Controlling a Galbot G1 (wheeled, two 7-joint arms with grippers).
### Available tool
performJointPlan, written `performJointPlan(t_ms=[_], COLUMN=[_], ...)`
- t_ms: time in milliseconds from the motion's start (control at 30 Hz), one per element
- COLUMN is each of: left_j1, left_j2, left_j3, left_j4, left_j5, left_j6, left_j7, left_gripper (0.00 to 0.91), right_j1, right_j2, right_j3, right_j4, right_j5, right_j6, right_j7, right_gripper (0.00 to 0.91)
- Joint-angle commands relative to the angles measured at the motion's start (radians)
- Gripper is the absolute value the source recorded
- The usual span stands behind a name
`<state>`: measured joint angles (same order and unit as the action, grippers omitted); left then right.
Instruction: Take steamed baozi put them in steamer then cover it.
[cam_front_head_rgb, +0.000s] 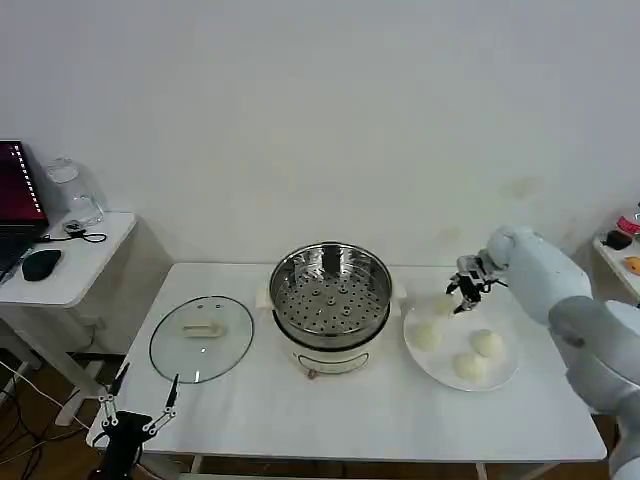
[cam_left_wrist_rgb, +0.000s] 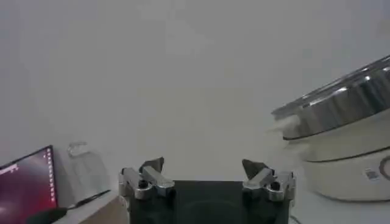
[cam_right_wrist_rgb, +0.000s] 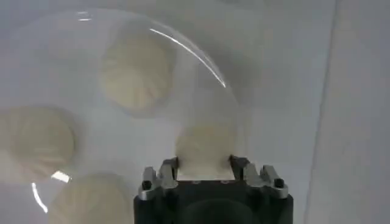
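Note:
The steamer (cam_front_head_rgb: 330, 300) stands uncovered mid-table, its perforated tray bare; its steel wall (cam_left_wrist_rgb: 341, 106) also shows in the left wrist view. The cover (cam_front_head_rgb: 201, 337) lies flat on the table to the steamer's left. On the right, a white plate (cam_front_head_rgb: 452, 347) holds three steamed baozi (cam_front_head_rgb: 487, 343). My right gripper (cam_front_head_rgb: 465, 295) is at the plate's far edge, shut on another baozi (cam_right_wrist_rgb: 205, 143) that sits between its fingers. Other baozi (cam_right_wrist_rgb: 134, 76) lie on the plate (cam_right_wrist_rgb: 201, 55) beyond. My left gripper (cam_front_head_rgb: 147, 385) hangs open off the table's front left corner, fingers (cam_left_wrist_rgb: 152, 167) wide apart, holding nothing.
A higher side table (cam_front_head_rgb: 75, 265) at the far left carries a laptop (cam_front_head_rgb: 15, 195), a mouse (cam_front_head_rgb: 42, 264) and a glass jar (cam_front_head_rgb: 70, 190). A white wall runs behind the table. Objects sit on a shelf at the right edge (cam_front_head_rgb: 625, 245).

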<state>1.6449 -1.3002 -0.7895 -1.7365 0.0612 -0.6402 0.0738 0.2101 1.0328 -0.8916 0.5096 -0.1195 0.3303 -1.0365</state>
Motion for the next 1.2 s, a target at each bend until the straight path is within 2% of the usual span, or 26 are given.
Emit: performJointPlan(t_ms=[33, 333, 633, 867, 933, 1200], left_j1=[-0.004, 0.005, 0.018, 0.019, 0.019, 0.009], left_j2=[-0.003, -0.025, -0.031, -0.034, -0.036, -0.03], left_j3=[0.003, 0.008, 0.005, -0.002, -0.006, -0.01], left_j4=[-0.009, -0.027, -0.045, -0.047, -0.04, -0.033], left_j5=[0.008, 0.024, 0.026, 0.023, 0.019, 0.013], left_j6=[0.008, 0.009, 0.008, 0.006, 0.004, 0.004], left_j7=[-0.001, 0.0, 0.0, -0.001, -0.001, 0.0], left_gripper=[0.907, 0.907, 0.907, 0.907, 0.907, 0.907], right_j1=[0.147, 0.408, 0.479, 0.423, 0.391, 0.286], right_j2=[-0.157, -0.25, -0.173, -0.045, 0.015, 0.143], right_j3=[-0.162, -0.324, -0.353, -0.35, -0.336, -0.291], right_j4=[0.371, 0.723, 0.84, 0.813, 0.786, 0.66], right_j5=[0.09, 0.109, 0.077, 0.009, -0.035, -0.162], right_j6=[0.005, 0.049, 0.07, 0.073, 0.072, 0.11], right_j7=[-0.004, -0.012, -0.012, 0.005, 0.008, 0.025], right_gripper=[0.595, 0.595, 0.605, 0.595, 0.595, 0.605])
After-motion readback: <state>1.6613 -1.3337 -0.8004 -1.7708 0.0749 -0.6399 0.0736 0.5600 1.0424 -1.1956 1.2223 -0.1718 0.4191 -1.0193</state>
